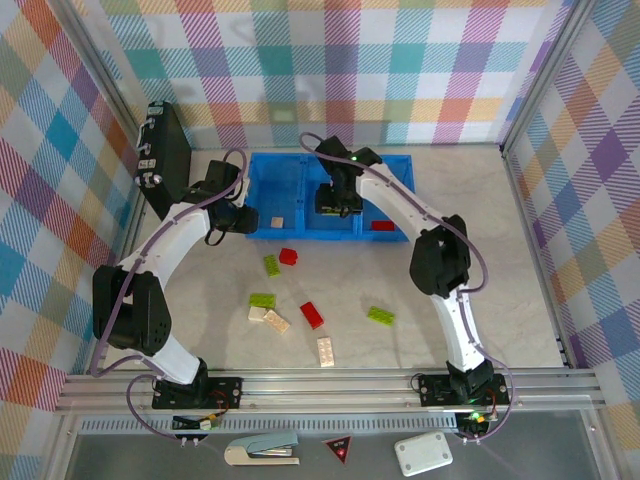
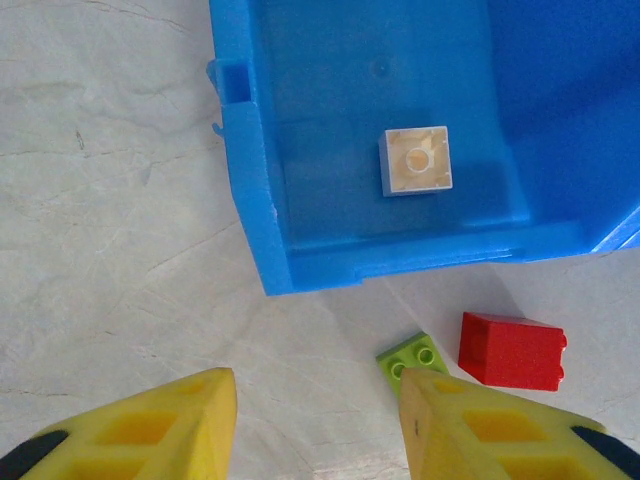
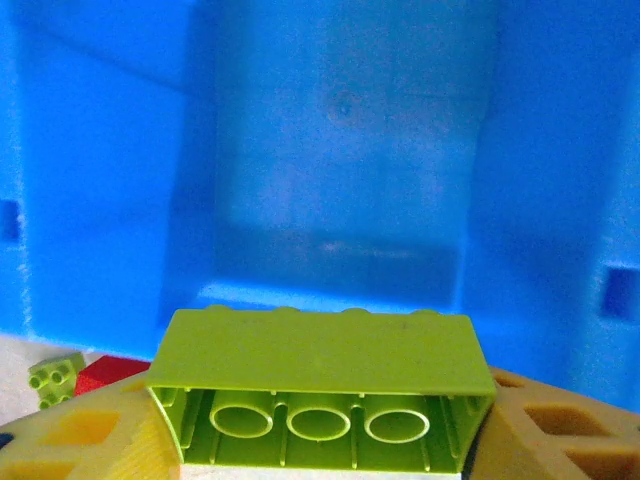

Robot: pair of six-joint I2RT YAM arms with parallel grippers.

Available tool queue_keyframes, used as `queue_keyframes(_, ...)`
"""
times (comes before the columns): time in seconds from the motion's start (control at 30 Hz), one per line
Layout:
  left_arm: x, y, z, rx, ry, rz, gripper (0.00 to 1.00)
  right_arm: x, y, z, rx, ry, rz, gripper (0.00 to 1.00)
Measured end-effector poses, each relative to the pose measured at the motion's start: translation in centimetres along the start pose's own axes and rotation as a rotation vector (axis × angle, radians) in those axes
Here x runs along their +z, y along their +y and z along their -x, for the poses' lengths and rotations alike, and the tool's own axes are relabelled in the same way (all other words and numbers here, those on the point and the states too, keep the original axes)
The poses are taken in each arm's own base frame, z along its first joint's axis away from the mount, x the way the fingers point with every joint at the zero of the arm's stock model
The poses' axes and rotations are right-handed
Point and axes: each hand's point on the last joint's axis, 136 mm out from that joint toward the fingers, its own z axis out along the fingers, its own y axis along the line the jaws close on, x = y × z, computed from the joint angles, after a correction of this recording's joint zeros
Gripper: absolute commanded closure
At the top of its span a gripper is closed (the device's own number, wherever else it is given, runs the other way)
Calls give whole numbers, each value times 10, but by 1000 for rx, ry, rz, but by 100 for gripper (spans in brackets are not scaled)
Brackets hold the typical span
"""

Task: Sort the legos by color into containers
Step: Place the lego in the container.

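Long lime green brick (image 3: 320,365): hollow underside showing, three round tubes. Clamped in right gripper (image 3: 320,445) jaws over middle compartment of blue tray (image 1: 290,157), at worktop's far edge. Left gripper (image 2: 315,430) jaws partly apart, empty, beside left compartment; cream brick (image 2: 415,160) upside down inside.

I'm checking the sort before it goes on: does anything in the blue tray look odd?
Only a small thing: the cream brick in the left compartment lies upside down, hollow underside up. Nothing there looks spilled or damaged. The right gripper holds a lime brick squarely.
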Motion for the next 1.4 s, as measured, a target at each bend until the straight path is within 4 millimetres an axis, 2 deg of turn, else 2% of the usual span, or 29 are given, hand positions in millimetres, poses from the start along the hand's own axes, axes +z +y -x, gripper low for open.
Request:
queue_keyframes(0.27, 0, 0, 0, 0, 1, 0, 53, 34, 2, -8, -1, 63, -4, 41)
queue_keyframes(0.57, 0, 0, 0, 0, 1, 2, 53, 48, -4, -12, -8, 82, -38, 40)
queue_keyframes(0.8, -2, 2, 0, 1, -5, 10, 53, 65, -8, -18, -9, 111, -60, 38)
queue_keyframes(1.23, -4, 2, 1, 3, -11, 9, 53, 82, -7, -17, -5, 111, -61, 31)
queue_keyframes(1.4, -3, 2, 0, 3, -7, 9, 53, 80, -7, -17, -6, 114, -62, 28)
